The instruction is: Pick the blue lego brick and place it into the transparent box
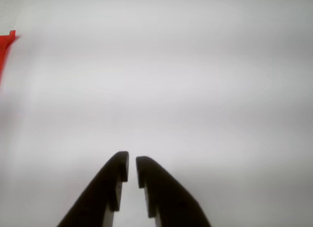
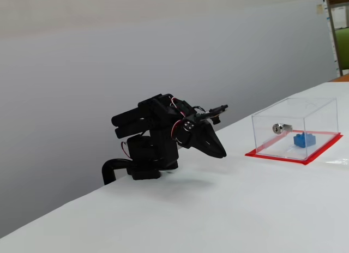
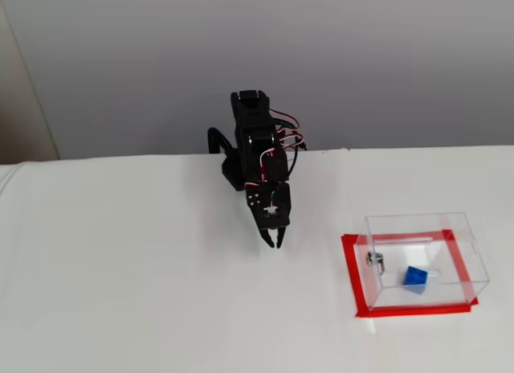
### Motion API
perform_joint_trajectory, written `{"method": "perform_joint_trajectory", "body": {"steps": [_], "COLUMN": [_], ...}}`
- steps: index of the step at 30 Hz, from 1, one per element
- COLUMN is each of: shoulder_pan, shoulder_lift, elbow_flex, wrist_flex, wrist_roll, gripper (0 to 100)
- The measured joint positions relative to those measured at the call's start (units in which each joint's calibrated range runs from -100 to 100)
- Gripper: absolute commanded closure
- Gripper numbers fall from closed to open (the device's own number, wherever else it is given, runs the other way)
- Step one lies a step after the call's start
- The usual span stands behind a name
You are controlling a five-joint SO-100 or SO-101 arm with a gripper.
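The blue lego brick [image 3: 414, 277] sits inside the transparent box [image 3: 466, 252] at 4 o'clock from the nearly shut, empty pincer [image 3: 275, 241], so w/ the arm folded low on the worktop [image 3: 120, 293], not much can go wrong except bumping the box.

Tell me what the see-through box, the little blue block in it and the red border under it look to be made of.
The box looks like clear, glossy hard plastic: you see straight through its walls, and the edges catch light. The blue block seems moulded plastic, evenly bright; too small to judge its finish. The red border is flat and vivid, maybe plastic or card; I cannot tell which.
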Motion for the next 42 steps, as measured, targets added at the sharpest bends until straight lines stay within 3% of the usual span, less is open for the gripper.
{"method": "perform_joint_trajectory", "body": {"steps": [10, 42], "shoulder_pan": [4.81, 5.45], "shoulder_lift": [0.00, 0.00], "elbow_flex": [4.68, 4.68], "wrist_flex": [-5.31, -1.80], "wrist_roll": [0.05, 0.05], "gripper": [98, 98]}}
